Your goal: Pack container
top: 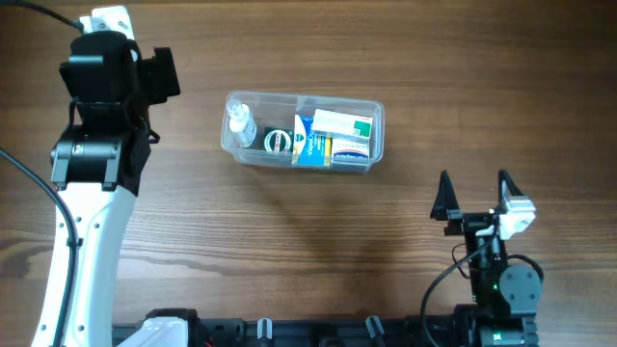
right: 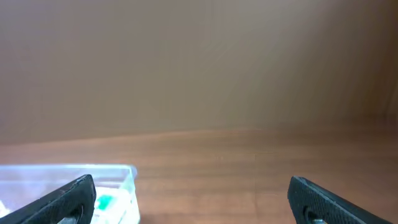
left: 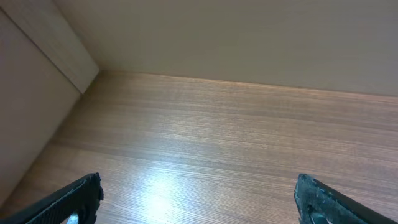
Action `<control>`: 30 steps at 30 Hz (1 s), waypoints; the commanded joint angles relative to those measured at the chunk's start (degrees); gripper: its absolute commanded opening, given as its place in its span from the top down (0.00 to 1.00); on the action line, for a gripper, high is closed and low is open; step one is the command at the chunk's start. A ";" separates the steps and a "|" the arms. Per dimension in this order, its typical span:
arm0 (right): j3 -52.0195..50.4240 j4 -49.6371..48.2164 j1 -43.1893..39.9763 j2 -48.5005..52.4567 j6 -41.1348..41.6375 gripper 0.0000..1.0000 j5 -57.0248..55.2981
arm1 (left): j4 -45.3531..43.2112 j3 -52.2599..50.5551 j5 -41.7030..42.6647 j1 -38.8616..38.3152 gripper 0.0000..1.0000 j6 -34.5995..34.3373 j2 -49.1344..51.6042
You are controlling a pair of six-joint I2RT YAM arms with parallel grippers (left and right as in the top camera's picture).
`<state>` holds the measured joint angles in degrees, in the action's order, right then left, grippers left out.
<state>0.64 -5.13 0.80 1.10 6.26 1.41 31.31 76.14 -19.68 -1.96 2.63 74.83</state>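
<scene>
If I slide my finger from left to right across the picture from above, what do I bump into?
Left arm → clear container, and inside it: small bottle → round tin → stacked boxes → then bare wood → right gripper, its fingers wide apart.
</scene>
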 commanded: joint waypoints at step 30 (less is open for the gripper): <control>-0.35 4.81 -0.35 -0.90 -1.66 0.00 0.04 | -0.17 0.48 -0.33 0.22 0.00 -0.76 0.13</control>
<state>0.45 -0.21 0.80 0.99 5.04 1.41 31.31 76.14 -19.68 -1.96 2.63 74.83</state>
